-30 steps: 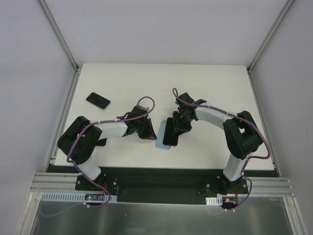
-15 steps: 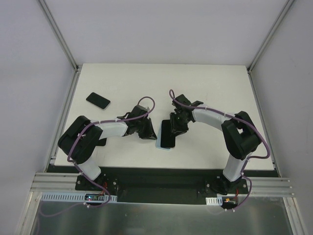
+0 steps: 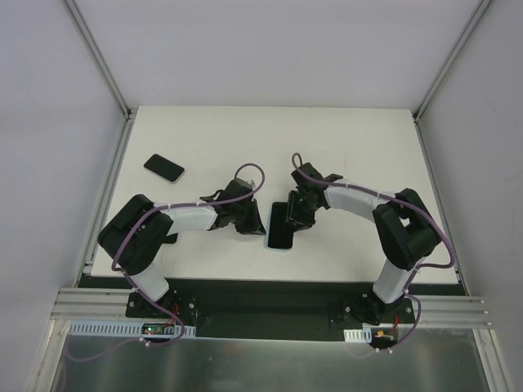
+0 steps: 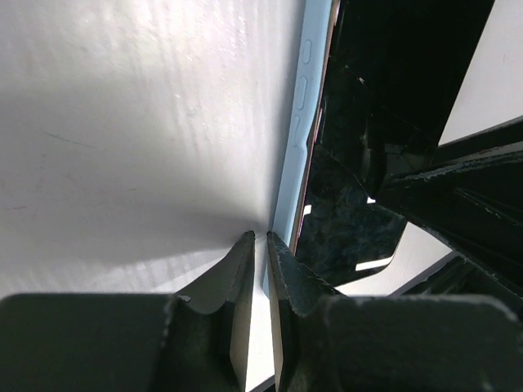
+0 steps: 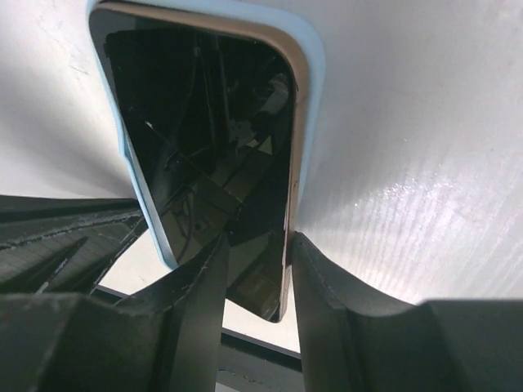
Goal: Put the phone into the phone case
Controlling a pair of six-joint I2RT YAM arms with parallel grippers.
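Note:
A light-blue phone case (image 3: 269, 239) lies on the white table between the arms, with the black phone (image 3: 282, 224) on top of it. In the right wrist view the phone (image 5: 204, 122) sits inside the case rim (image 5: 310, 65) at its far end, while its near corner sticks out past the case. My right gripper (image 3: 299, 214) is partly open at the phone's long edge (image 5: 257, 245). My left gripper (image 3: 245, 219) is nearly closed with its tips (image 4: 259, 237) pinching the case's side wall (image 4: 298, 122), beside the phone (image 4: 384, 82).
A second black phone (image 3: 164, 167) lies at the far left of the table. Metal frame rails (image 3: 106, 188) run along the table's sides. The two wrists stand close together over the case.
My right gripper has carried the phone left and squared it over the case. The left gripper has shifted slightly right, staying at the case's left edge.

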